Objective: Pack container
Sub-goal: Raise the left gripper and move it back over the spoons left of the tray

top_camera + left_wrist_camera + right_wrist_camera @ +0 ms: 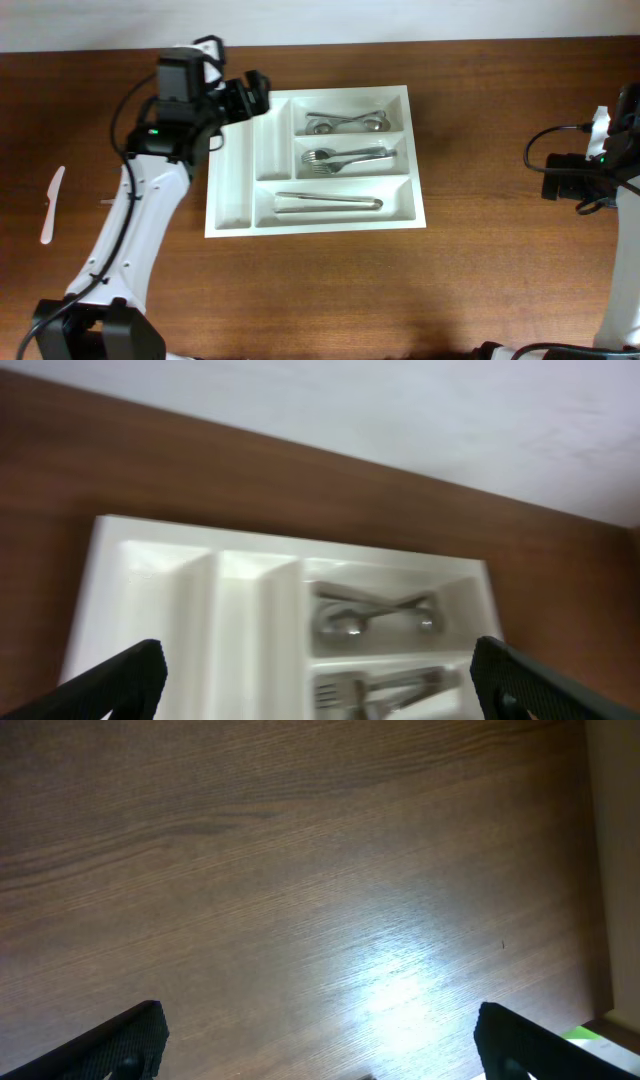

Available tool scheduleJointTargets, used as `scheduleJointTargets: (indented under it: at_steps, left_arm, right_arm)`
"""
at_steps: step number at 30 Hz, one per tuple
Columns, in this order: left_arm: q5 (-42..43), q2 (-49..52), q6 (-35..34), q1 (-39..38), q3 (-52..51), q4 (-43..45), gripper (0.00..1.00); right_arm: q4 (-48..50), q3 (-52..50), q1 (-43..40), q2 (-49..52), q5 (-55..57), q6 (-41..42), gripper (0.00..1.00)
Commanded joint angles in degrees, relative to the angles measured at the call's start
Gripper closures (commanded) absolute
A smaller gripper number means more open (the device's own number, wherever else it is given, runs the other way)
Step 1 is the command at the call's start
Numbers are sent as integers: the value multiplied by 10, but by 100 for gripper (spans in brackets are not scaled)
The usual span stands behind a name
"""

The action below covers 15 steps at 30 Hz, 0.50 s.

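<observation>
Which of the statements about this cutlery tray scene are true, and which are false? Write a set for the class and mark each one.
1. The spoons lie in the top long compartment of the tray. True.
2. The forks lie on the table outside the tray. False: they lie in the tray's middle long compartment.
3. A white plastic knife lies on the table to the left of the tray. True.
4. The left gripper is shut on a spoon. False: it is open and holds nothing, above the tray's top left corner.
5. The tray's two narrow compartments hold nothing. True.
</observation>
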Motion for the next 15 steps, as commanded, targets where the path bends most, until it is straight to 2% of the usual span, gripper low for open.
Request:
scheduleJointTargets:
  at_steps: [1, 7, 9, 10, 11, 15]
  left_arm:
    - [-1, -13, 34, 13, 7, -29, 1]
    - [-119, -12, 34, 17, 7, -151, 1]
    - [-120, -12, 33, 17, 7, -199, 1]
    - [-113, -12, 33, 17, 7, -217, 7]
    - [-103, -12, 33, 17, 7, -245, 8]
    - [-99, -12, 33, 17, 7, -268, 6]
  right_arm:
    - [0, 0, -3, -11, 9, 5, 1]
    - [0, 0, -3, -11, 9, 5, 1]
    - [0, 0, -3, -11, 9, 5, 1]
    - [0, 0, -3, -11, 9, 5, 1]
    - [0, 0, -3, -11, 9, 5, 1]
    - [0, 0, -3, -11, 9, 5, 1]
